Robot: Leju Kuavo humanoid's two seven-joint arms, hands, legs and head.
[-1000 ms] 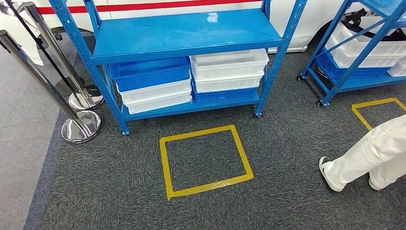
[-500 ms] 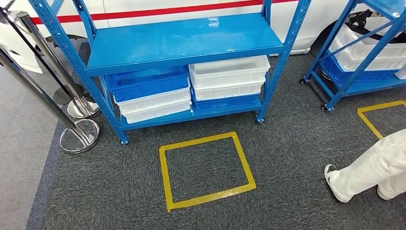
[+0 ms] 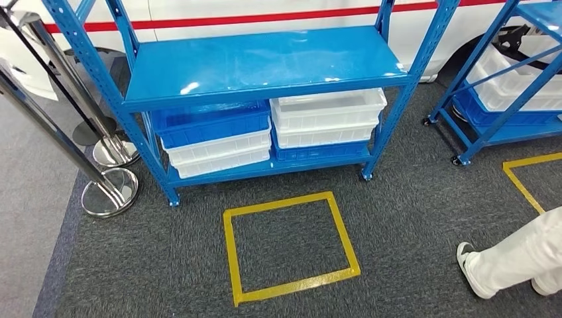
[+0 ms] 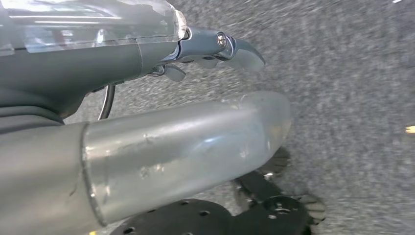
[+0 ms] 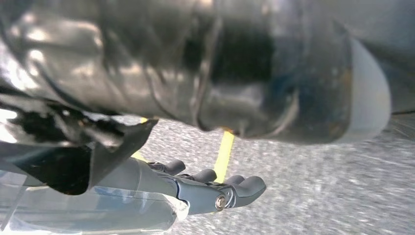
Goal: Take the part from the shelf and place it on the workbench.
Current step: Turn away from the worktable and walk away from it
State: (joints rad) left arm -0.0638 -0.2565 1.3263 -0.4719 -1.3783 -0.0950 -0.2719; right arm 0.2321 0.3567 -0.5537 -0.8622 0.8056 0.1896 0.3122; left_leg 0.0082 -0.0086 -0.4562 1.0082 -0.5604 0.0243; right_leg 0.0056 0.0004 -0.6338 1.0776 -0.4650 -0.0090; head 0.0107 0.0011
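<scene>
I judge the task barely begun: nothing is in either robot hand and no step of the pick is done.

My left robot hand [image 4: 215, 49] hangs beside my body over the dark grey carpet [image 3: 411, 199], its dark fingers [image 4: 244, 54] lightly curled with nothing between them; whether that counts as closed I cannot tell. My right robot hand [image 5: 215, 188] hangs the same way, its fingers [image 5: 249, 186] loosely bent above the carpet with a strip of yellow tape behind them, and again I cannot tell the state for sure.

The blue steel shelf rack on castors [image 3: 265, 63] stands at twelve o'clock. Its middle shelf is bare and glossy. On the bottom shelf, the blue plastic crate on two white plastic crates [image 3: 211, 122] sits at eleven o'clock, and the pair of white crates on a blue one [image 3: 328, 109] at one o'clock. The part itself I cannot make out; it may lie inside one of the crates. The desk is not before me.

A yellow taped square on the floor [image 3: 291, 248] lies at six o'clock, just in front of the rack. Still left: step up, reach in, grasp, carry, set down.

I can read no writing, brand or label anywhere.
</scene>
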